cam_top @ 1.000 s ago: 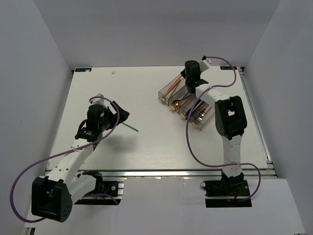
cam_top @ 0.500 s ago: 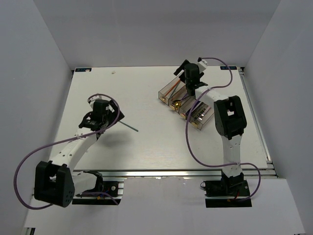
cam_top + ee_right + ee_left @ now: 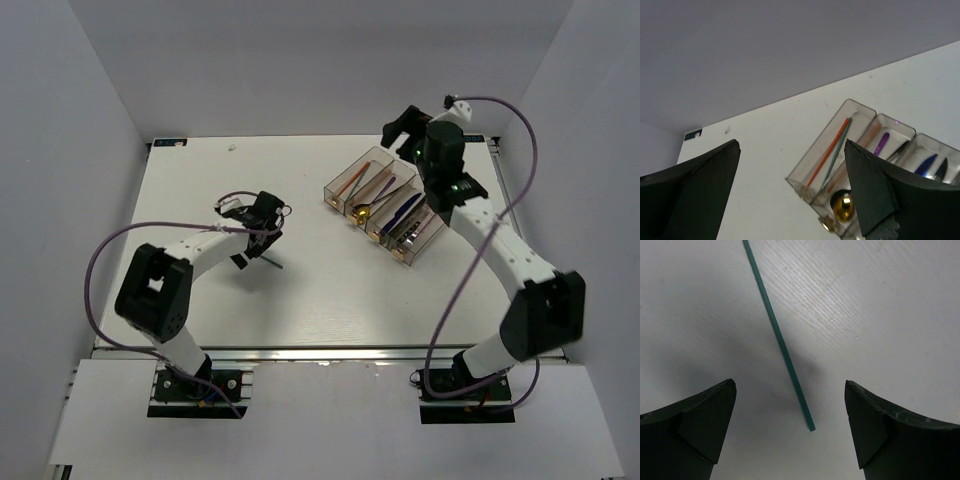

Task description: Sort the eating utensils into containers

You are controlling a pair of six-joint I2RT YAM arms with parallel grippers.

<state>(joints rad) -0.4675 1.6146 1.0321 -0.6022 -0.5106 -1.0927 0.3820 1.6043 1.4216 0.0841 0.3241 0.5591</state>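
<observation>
One green chopstick (image 3: pixel 780 340) lies flat on the white counter (image 3: pixel 330 300), in its left half, well apart from the containers (image 3: pixel 350 171). The left gripper (image 3: pixel 790 387) hangs directly over it with the jaws wide open. In the left wrist view the stick runs up the middle of the gap between the two dark fingers (image 3: pixel 700 420), a little slanted. Its end lies between them, slightly past their tips. It touches neither finger, and bare counter shows on both sides of it. How high the jaws are above the counter, I cannot tell.

The containers are four narrow smoky bins joined side by side, placed diagonally in the far right part of the counter. The right gripper (image 3: pixel 791 145) is raised over the far edge of the counter, just beyond the far ends of the bins. Its jaws are open too, and the back wall and the bins show between them. In the right wrist view the leftmost bin holds an orange chopstick (image 3: pixel 829 151) and a second green stick (image 3: pixel 838 145), lying along each other. The next bin holds a purple handle (image 3: pixel 881 143) with a dark metallic handle beside it (which kind of utensil, I cannot say), and a gold spoon bowl (image 3: pixel 843 206) shows at its near-left end. A blue knife (image 3: pixel 927 164) lies in the third bin, and the fourth is cut off by the picture edge
</observation>
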